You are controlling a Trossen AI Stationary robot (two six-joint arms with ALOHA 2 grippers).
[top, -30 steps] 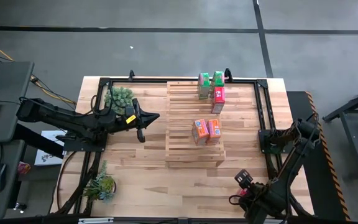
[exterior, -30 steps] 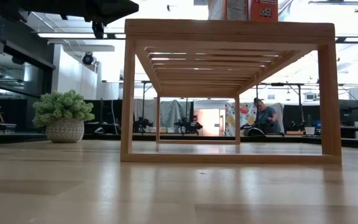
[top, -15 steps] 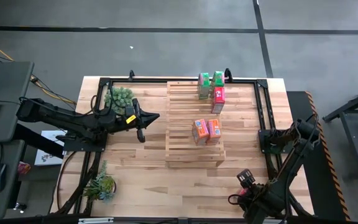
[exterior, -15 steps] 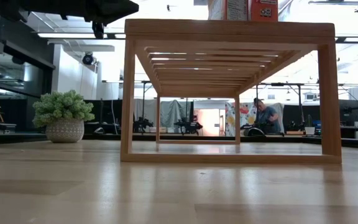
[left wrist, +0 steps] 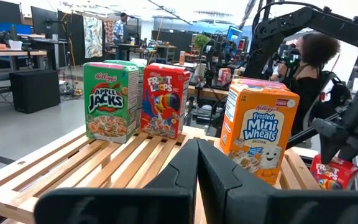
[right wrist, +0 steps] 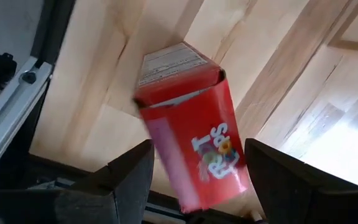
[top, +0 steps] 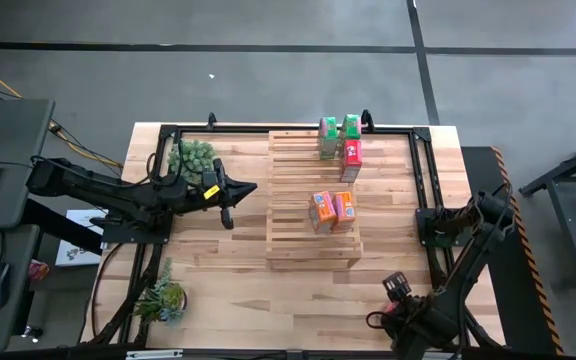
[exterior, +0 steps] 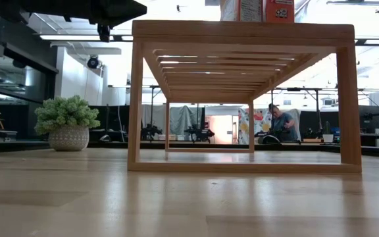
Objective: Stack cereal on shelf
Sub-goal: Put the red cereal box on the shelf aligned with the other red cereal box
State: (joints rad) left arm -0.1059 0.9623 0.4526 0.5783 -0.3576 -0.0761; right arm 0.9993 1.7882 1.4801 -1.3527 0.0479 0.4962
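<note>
A red cereal box (right wrist: 191,152) is gripped between the right claw (right wrist: 197,180) fingers, low at the desk (top: 218,270) near corner, probably for carrying to the shelf (top: 308,250). Five boxes are already stood on the slats. The left claw (top: 230,195) is parked shut beside the shelf, out of the way.

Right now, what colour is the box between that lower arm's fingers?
Red, with colourful lettering: the cereal box sits at the right end effector. The right wrist view shows it best.

Wooden table (top: 228,270): slatted shelf (top: 293,250) (centre), two plants (top: 190,155).
</note>
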